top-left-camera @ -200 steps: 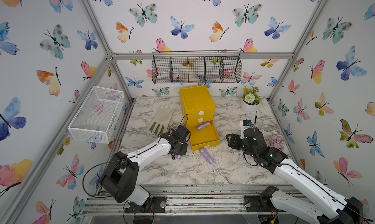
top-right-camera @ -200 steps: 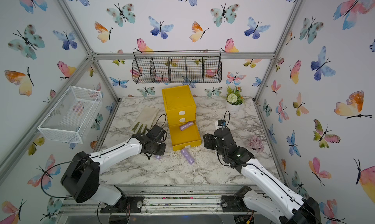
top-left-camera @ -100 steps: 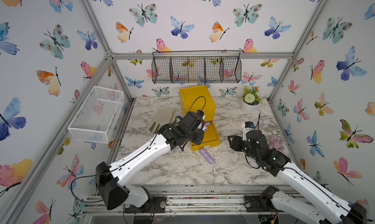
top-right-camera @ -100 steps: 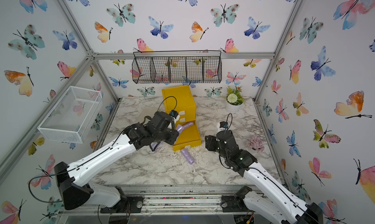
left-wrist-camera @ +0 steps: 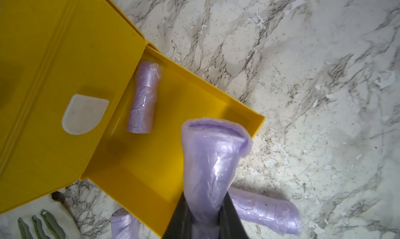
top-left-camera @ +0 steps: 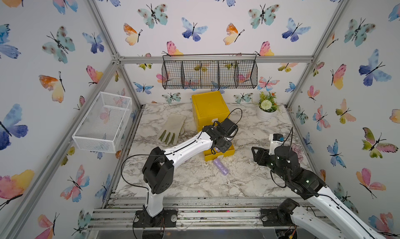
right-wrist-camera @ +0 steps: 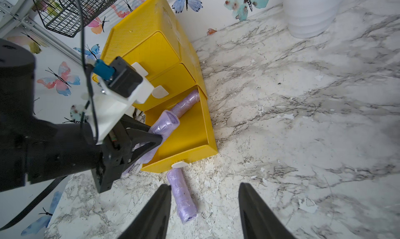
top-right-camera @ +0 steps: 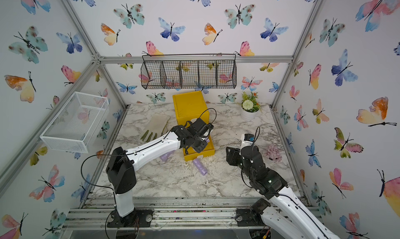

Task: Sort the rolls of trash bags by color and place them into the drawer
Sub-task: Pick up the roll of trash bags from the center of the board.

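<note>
Left gripper (left-wrist-camera: 204, 207) pinches one end of a purple roll (left-wrist-camera: 213, 162), likely light and squashy, over the open drawer (left-wrist-camera: 151, 173); right gripper (right-wrist-camera: 204, 196) spread, empty.

A: The purple roll (left-wrist-camera: 214, 162), lower centre of the left wrist view?
B: Thin glossy plastic film, crinkled.
A: The yellow drawer chest (right-wrist-camera: 138, 32)?
B: Matt plastic, finely ribbed on top.
A: And the tabletop (right-wrist-camera: 303, 97)?
B: Marble-print, smooth but flaking. The glove (top-left-camera: 173, 125) is perhaps rubber.

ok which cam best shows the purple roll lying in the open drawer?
Left wrist: the roll lies whole on the drawer floor. Right wrist shows only its far part behind the held roll. In both top views the left gripper largely hides it.
</note>
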